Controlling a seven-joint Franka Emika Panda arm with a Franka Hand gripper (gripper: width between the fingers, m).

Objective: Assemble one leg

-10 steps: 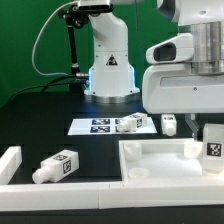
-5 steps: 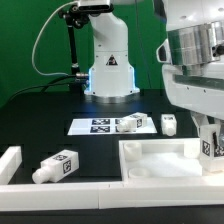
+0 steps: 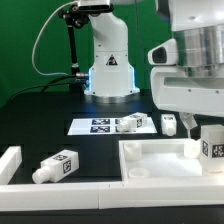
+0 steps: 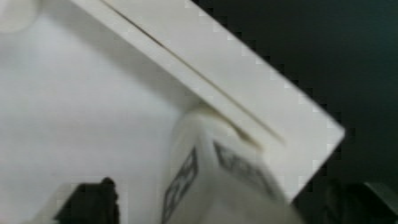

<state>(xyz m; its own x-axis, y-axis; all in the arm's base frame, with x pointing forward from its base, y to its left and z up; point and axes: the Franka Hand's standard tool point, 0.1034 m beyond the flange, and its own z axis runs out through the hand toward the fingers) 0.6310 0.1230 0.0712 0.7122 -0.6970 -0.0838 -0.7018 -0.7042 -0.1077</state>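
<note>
My gripper (image 3: 211,135) is at the exterior view's right, over the near right corner of the large white tray-like part (image 3: 160,163). It is opening around a leg (image 3: 213,149), a stubby white peg with a tag sticker, standing upright at that corner. In the wrist view the leg (image 4: 222,170) sits between the dark fingers (image 4: 89,203), blurred, over the tray's white floor and rim (image 4: 214,75). Another leg (image 3: 55,167) lies on the table at the left. Two more legs (image 3: 130,124) (image 3: 170,124) are further back.
The marker board (image 3: 98,126) lies behind the tray, with one leg on it. Long white bars run along the front (image 3: 60,192) and the left corner (image 3: 10,162). The robot base (image 3: 108,70) stands at the back.
The wrist has twisted about the leg from its earlier pose. The leg stays at the tray's corner.
</note>
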